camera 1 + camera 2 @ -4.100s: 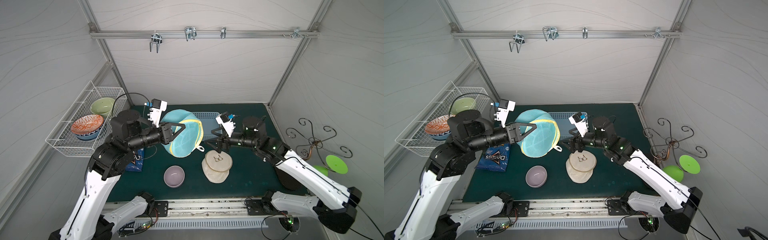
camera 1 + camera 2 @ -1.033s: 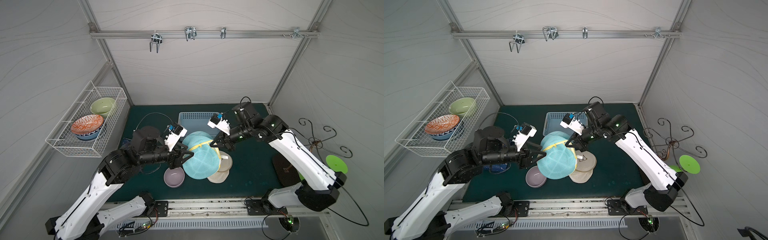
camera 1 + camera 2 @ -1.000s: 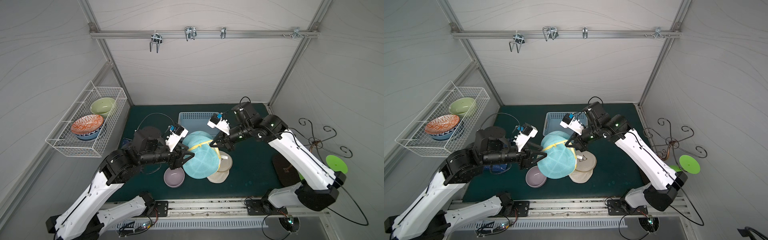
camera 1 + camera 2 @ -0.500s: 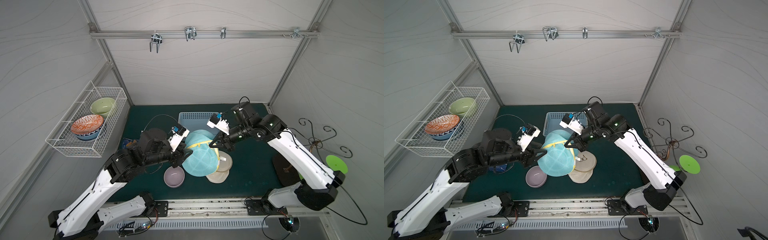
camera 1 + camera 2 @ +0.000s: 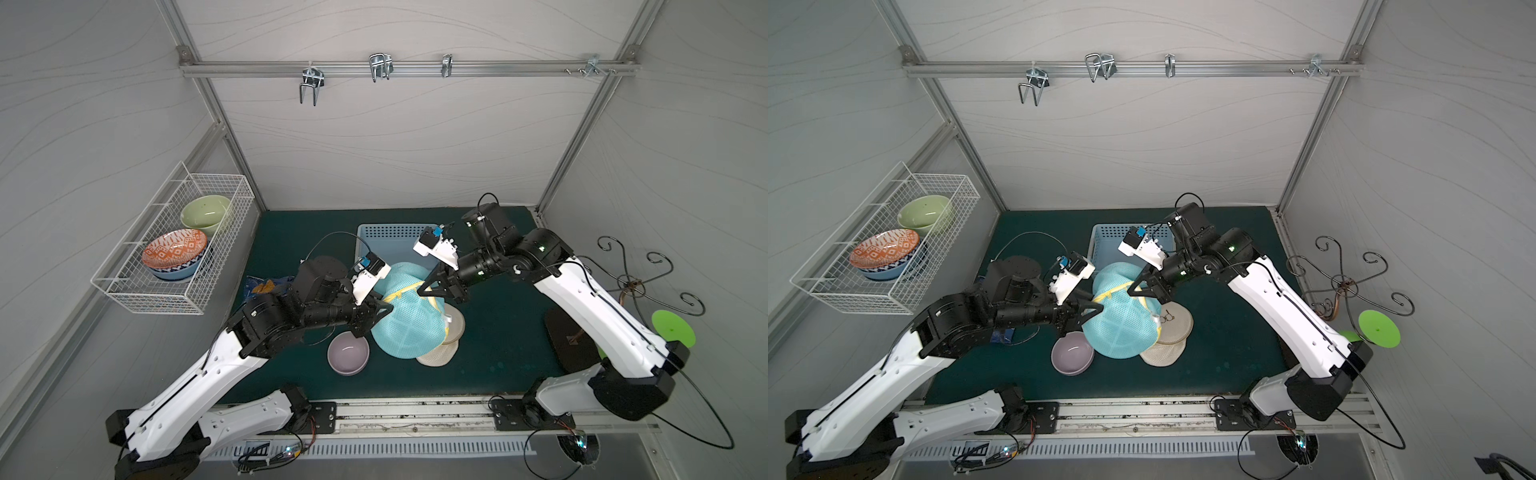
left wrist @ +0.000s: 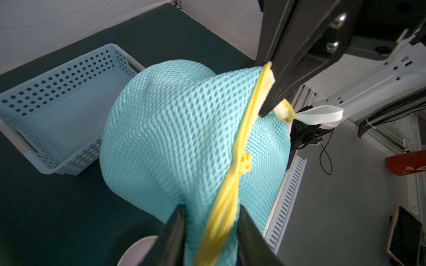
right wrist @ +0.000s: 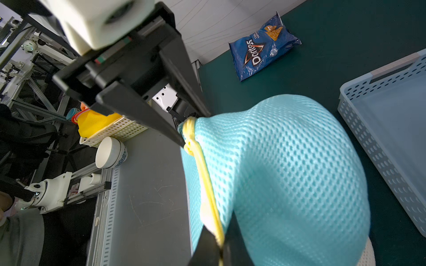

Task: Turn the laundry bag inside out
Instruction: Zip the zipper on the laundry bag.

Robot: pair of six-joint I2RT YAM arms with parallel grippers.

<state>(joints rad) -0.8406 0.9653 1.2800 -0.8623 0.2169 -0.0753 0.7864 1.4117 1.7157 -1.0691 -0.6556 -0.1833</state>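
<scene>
Bag (image 5: 409, 332) hangs between left gripper (image 6: 212, 214) and right gripper (image 7: 219, 232), both clamped on its yellow rim (image 6: 242, 142); turning inside out appears not yet started.

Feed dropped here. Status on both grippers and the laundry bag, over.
Left gripper shut on laundry bag, yellow rim. Right gripper shut on same rim. Bag stretched between them. Purple bowl, beige pouches close beneath.

Pale grey walls (image 5: 395, 145) enclose a dark green table mat (image 5: 498, 345), with a hooked metal rail (image 5: 498, 68) overhead.
</scene>
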